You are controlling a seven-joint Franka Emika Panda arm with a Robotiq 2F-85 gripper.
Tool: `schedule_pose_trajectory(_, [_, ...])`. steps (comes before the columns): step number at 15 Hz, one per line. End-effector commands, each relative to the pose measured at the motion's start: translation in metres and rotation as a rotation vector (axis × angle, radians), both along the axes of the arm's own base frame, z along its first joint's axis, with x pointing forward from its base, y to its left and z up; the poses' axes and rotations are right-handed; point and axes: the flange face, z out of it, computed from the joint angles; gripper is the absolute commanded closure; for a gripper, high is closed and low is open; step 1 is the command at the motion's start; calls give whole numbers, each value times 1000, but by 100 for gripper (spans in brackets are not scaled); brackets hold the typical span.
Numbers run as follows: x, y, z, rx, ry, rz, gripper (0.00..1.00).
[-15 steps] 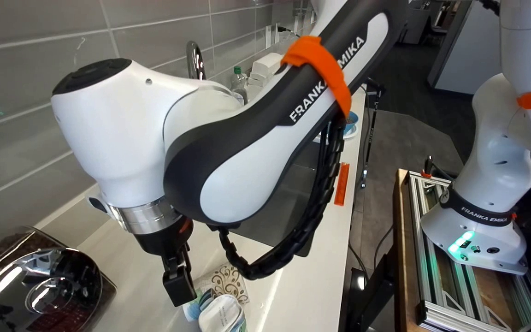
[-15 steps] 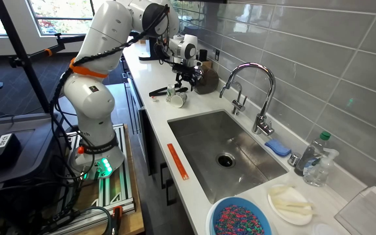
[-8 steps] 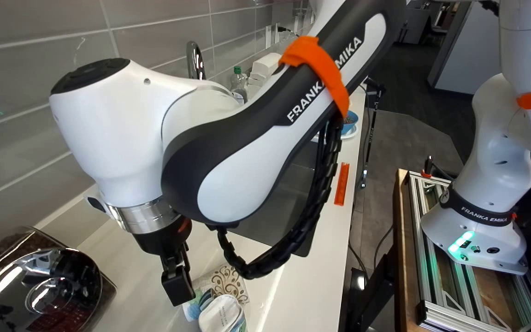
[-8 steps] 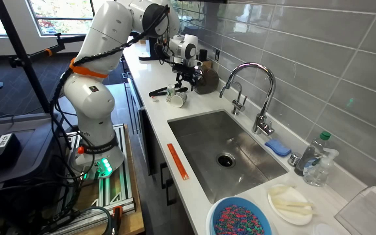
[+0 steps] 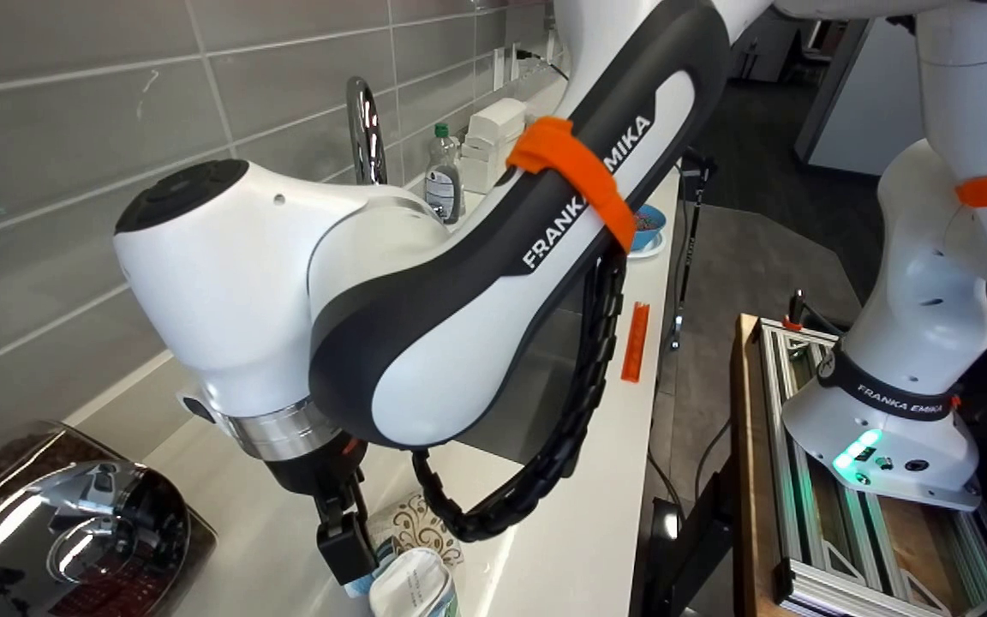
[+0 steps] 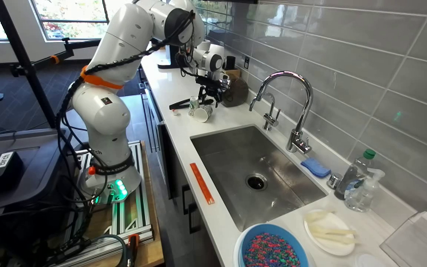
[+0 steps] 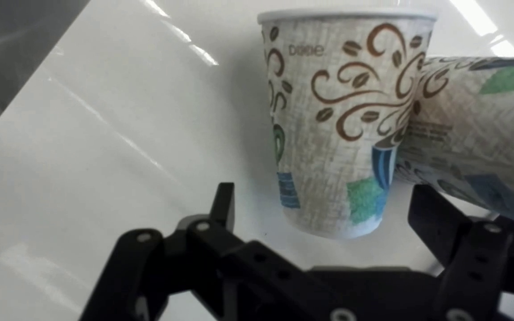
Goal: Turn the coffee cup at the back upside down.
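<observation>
Two near-identical paper coffee cups are close together on the white counter. The coffee cup, with brown swirls and blue-green patches, lies on its side, its base toward my gripper; in an exterior view this cup shows its white mouth. The second cup is right beside it at the right of the wrist view, and looks upright in an exterior view. My open fingers flank the lying cup's base without visibly touching it. In an exterior view the gripper hangs just above and behind the cups.
A steel sink with a tall faucet adjoins the cups. The bean jar stands near the tiled wall. Black tongs lie behind the cups. An orange strip is on the counter's front edge.
Over the last half second the arm has lowered, bringing my gripper down and closer to the cups. The jaws remain open, and the cups have not moved.
</observation>
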Motion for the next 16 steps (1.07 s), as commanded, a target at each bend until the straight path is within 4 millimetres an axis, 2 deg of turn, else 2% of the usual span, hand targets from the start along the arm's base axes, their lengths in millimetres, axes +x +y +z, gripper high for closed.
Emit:
schedule_pose_trajectory(1, [-3,3,-11,-14,40,20,0])
schedule_pose_trajectory(9, [-12,7,-32,-33,84,45,0])
schedule_pose_trajectory(10, [-13,7,-34,-35,89,45,4])
schedule_pose_trajectory(12, [-13,7,-36,-34,93,42,28])
schedule_pose_trajectory(13, [-13,6,-36,-31,91,39,31])
schedule_pose_trajectory(15, [-12,6,-36,-26,88,35,48])
schedule_pose_trajectory(16, [-11,6,-33,-20,83,29,47])
